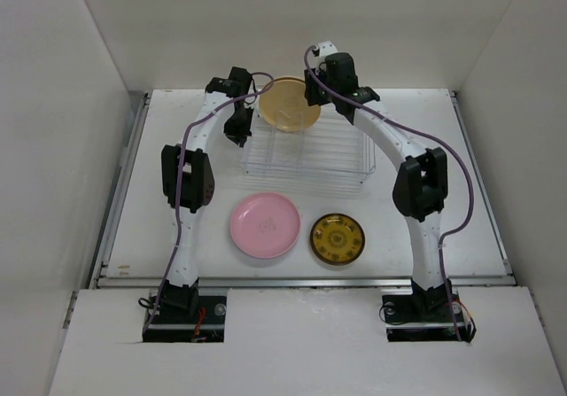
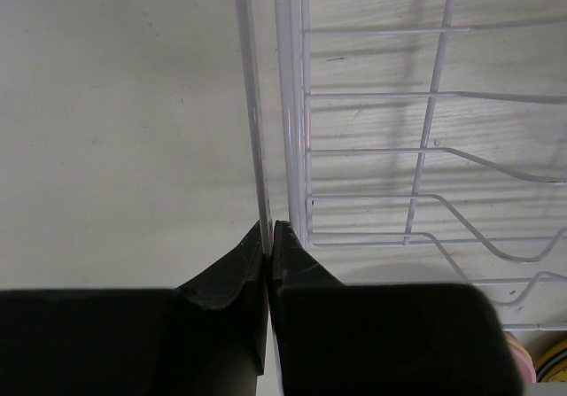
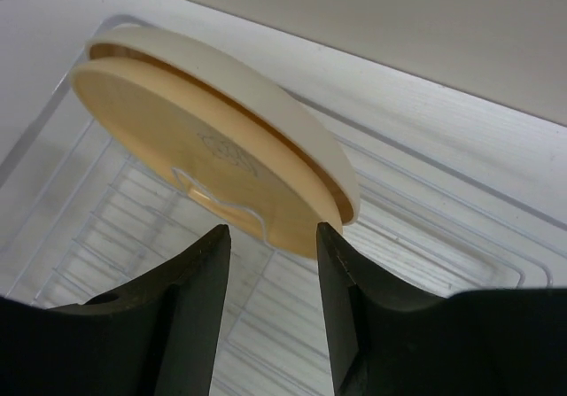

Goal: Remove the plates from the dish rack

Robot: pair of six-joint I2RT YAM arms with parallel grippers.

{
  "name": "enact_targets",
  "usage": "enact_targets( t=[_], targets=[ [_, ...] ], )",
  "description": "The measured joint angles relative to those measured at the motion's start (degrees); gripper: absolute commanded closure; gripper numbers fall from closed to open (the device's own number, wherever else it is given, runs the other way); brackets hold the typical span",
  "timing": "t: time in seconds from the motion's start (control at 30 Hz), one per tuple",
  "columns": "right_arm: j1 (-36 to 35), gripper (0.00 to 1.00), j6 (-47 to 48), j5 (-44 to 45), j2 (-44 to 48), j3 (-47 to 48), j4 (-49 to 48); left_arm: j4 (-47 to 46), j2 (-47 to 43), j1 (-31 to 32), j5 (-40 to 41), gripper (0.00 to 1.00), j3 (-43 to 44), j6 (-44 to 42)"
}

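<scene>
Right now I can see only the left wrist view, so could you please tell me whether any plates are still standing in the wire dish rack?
Observer: Yes, a round yellow plate stands on edge at the far end of the silver-white wire dish rack, with a cream plate right behind it.
Operator: Thank you. Where are the right fingers?
Observer: The right fingers are open, with the yellow plate's lower rim just ahead between them.
Operator: And what is already out?
Observer: A round pink plate and a smaller dark brown-and-yellow patterned plate lie flat on the white table, in front of the rack.
</scene>
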State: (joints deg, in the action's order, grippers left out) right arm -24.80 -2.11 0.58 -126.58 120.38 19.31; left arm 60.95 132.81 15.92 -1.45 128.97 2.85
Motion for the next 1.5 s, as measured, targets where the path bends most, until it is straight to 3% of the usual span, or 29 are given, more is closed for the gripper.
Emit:
enact_targets(
  t=[0.23, 0.33, 0.47, 0.73, 0.9, 1.17, 1.5],
  targets=[
    [0.0, 0.52, 0.2, 1.3, -1.7, 3.3, 0.1, 0.0, 0.0, 0.0, 0.0, 1.00, 0.0, 0.0],
    [0.0, 0.61, 0.3, 2.1, -3.9, 5.2, 0.1, 0.0, 0.0, 0.0, 0.0, 1.00, 0.0, 0.0],
    [0.2, 0.80, 1.0, 3.3, -6.0, 6.4, -0.3, 0.0, 0.0, 0.0, 0.0, 1.00, 0.0, 0.0],
    [0.7, 0.80, 2.4, 3.5, -6.7, 6.6, 0.0, 0.0, 0.0, 0.0, 0.0, 1.00, 0.0, 0.1],
    [0.7, 1.00, 2.6, 3.5, -7.2, 6.8, -0.2, 0.1, 0.0, 0.0, 0.0, 1.00, 0.0, 0.2],
    [0.7, 1.00, 2.8, 4.2, -6.5, 5.4, -0.5, 0.3, 0.1, -0.2, 0.0, 1.00, 0.3, 0.3],
    [-0.5, 1.00, 2.8, 8.7, 1.7, -3.2, -2.8, 0.5, 0.2, -1.0, -1.2, 1.00, 0.2, 2.7]
  ],
)
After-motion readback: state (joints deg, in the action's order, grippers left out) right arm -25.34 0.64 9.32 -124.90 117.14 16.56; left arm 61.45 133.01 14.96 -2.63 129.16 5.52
